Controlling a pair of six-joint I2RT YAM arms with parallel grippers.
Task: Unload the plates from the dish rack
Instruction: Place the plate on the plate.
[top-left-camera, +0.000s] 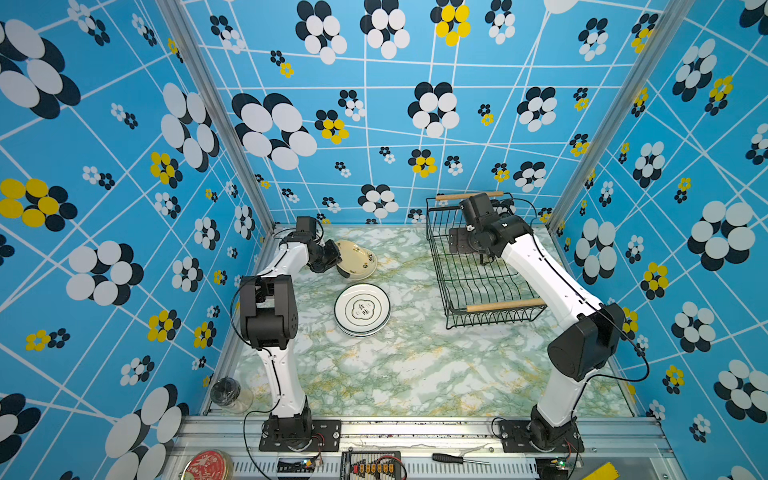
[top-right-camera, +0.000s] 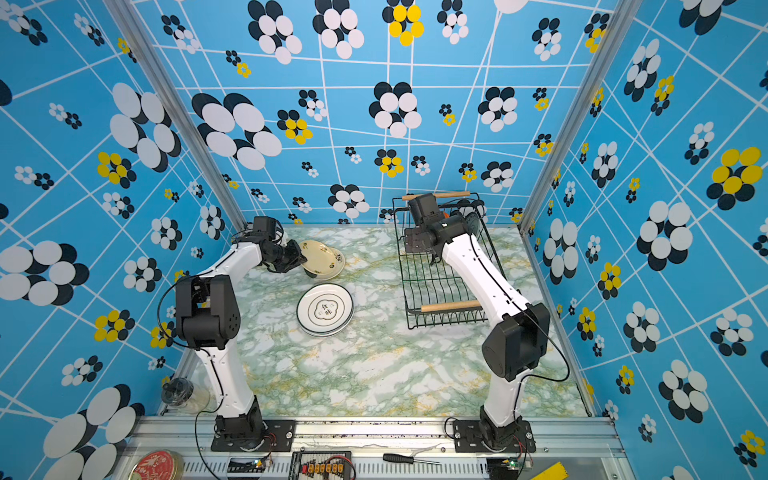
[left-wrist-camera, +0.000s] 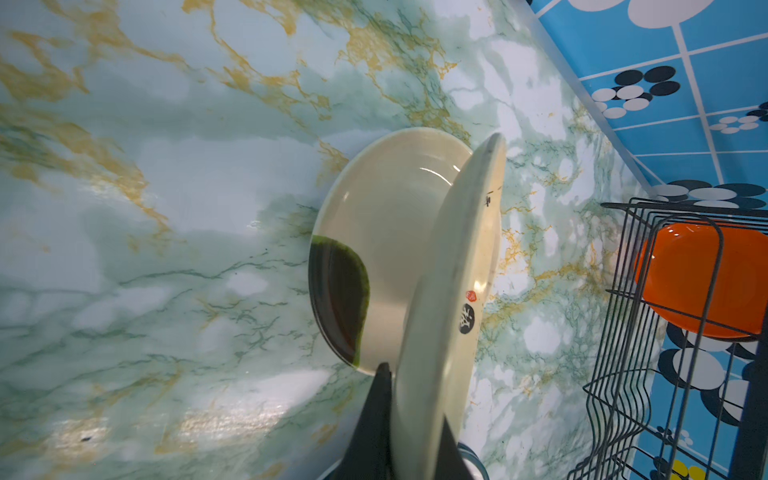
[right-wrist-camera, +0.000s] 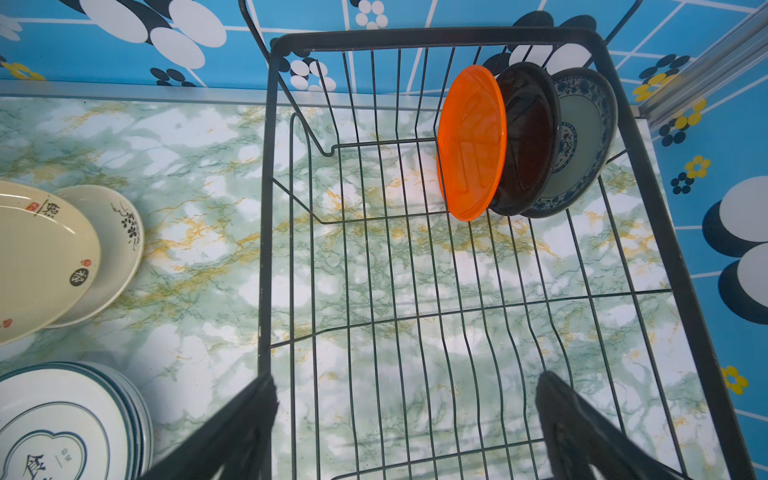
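Green-and-white marble-print tabletop underneath everything, walled by blue flowered panels. On its far right part, black wire dish rack with two light wooden rod handles, mostly bare. Near the middle of the table, well apart from the rack, stack of white round plates with dark green rims and a printed emblem, lying flat. Beyond the stack, toward the far left, cream round plate with black brush marks and a small red seal, tilted, pinched at its rim by the left gripper, fingers clenched on it. Below that one, cream plate with a dark green patch flat on the marble; contact between the two not discernible. Standing on edge in the rack's far right corner, three smaller plates packed side by side: orange plastic plate, glossy black plate, blue-patterned white plate. Right gripper poised over the rack's bare wires, fingers spread wide, grasping nothing. Outside the table, on the front metal rail: red round tin lid and black-handled screwdriver. At the near left corner, clear glass jar.
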